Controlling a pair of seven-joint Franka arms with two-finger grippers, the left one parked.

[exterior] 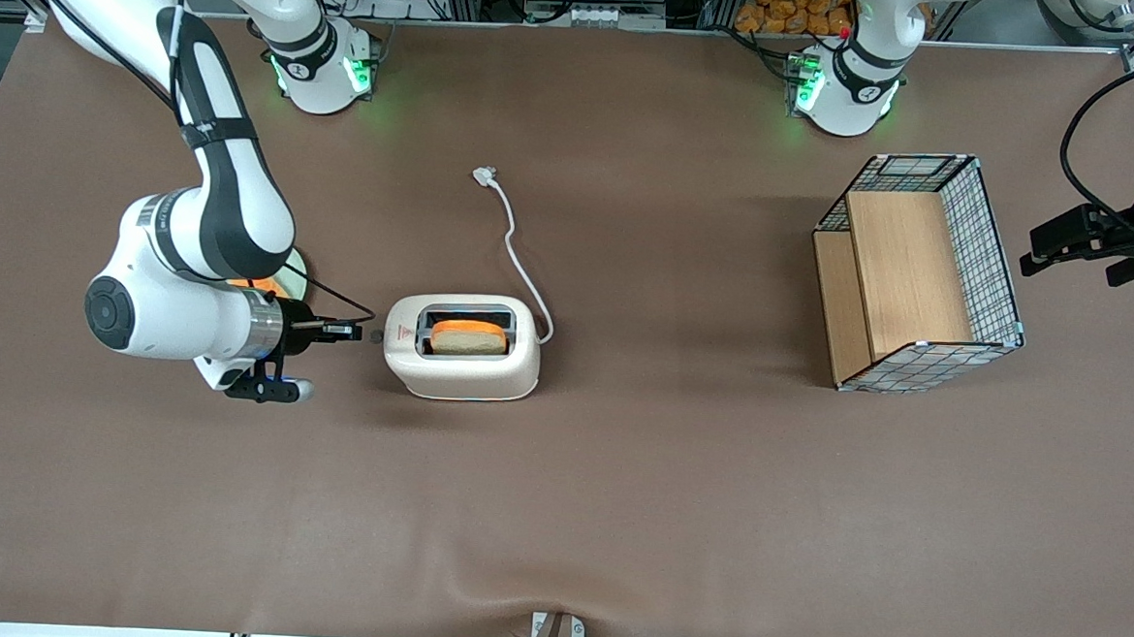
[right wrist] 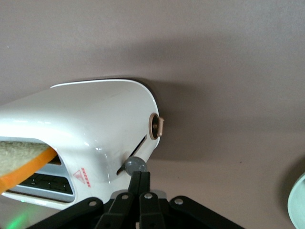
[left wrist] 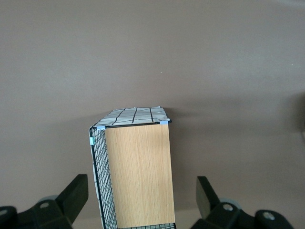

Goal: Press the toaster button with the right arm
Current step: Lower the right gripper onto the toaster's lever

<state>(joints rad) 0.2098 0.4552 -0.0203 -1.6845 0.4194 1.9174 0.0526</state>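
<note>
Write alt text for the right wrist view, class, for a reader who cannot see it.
The right arm's hand, fingers shut together, has its tips at the toaster button, a small grey knob on the narrow end of the toaster. A slice of bread sits in one slot, above the brown table.

Even, bright overhead light; front view sharp. Toaster (exterior: 462, 346) casts soft shadow toward 3 o'clock, basket (exterior: 919, 271) toward 9 o'clock. Glossy glare on toaster shell at wrist view. Gripper (right wrist: 140, 183) fingertips slightly soft-focused, near toaster button (right wrist: 135, 165).
</note>
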